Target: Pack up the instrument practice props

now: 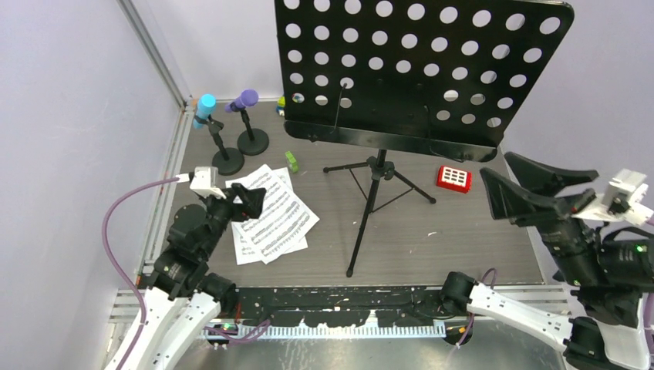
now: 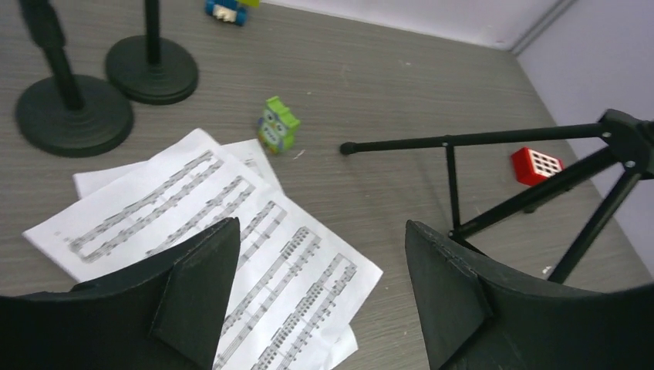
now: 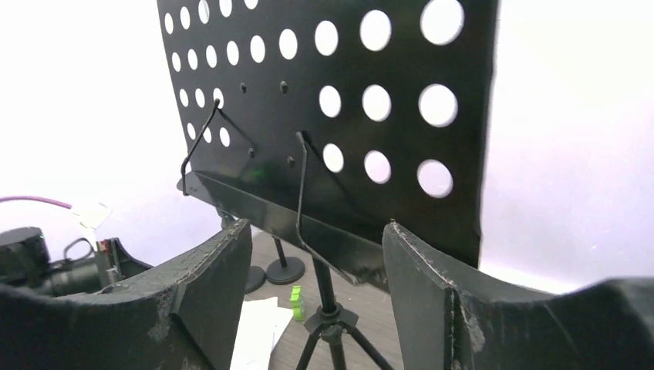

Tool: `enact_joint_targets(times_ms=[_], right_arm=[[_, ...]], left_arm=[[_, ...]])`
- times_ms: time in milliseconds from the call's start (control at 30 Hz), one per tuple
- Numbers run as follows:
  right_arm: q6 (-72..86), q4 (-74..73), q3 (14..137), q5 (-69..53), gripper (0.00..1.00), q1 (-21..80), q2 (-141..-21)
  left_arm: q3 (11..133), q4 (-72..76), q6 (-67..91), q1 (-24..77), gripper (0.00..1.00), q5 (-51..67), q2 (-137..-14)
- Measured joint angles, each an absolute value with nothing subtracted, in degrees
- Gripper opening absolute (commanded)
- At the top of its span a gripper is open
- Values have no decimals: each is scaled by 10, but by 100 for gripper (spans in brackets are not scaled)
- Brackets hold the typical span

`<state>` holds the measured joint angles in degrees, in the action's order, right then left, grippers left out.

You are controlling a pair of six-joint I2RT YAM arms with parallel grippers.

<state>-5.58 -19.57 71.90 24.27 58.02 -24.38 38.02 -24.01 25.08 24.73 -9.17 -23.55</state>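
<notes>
The black perforated music rack (image 1: 416,69) stands on its tripod legs (image 1: 375,193) mid-table; it also fills the right wrist view (image 3: 339,116). White sheet-music pages (image 1: 270,216) lie fanned on the table left of the tripod, and show in the left wrist view (image 2: 231,231). A cyan microphone (image 1: 205,108) and a purple microphone (image 1: 245,100) sit in two black round-based holders (image 1: 228,160) (image 1: 253,141) at back left. My left gripper (image 1: 251,199) is open and empty, high above the pages. My right gripper (image 1: 532,189) is open and empty, raised at the right, facing the rack.
A small red block with white grid (image 1: 453,178) lies right of the tripod. A green toy brick (image 1: 291,160) sits beside the pages, more bricks (image 1: 281,104) at the back. Walls close the left and back sides.
</notes>
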Motion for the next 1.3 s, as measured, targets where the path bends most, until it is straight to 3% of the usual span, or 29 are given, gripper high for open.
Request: enact_joint_targets(times_ms=[200,500,733,933,1100,1300], right_arm=[[-6,-233,658,263,68,580,-149],[143,-317,518,350,71,580,-39],[320,-396,443,409,73,580,-13],[472,-471,404,411,83,580,-54],[591,-509,367,387,99,580,-64],[692,-502,293,311,100,580,-67]], left_arm=[[330,-118,266,247,76,-27,-250],[293,61,288,261,75,41,-394],[288,193,254,388,80,4,-483],[288,332,216,447,81,-9,-578],[291,444,177,460,80,2,-650],[315,572,134,476,80,37,-733]])
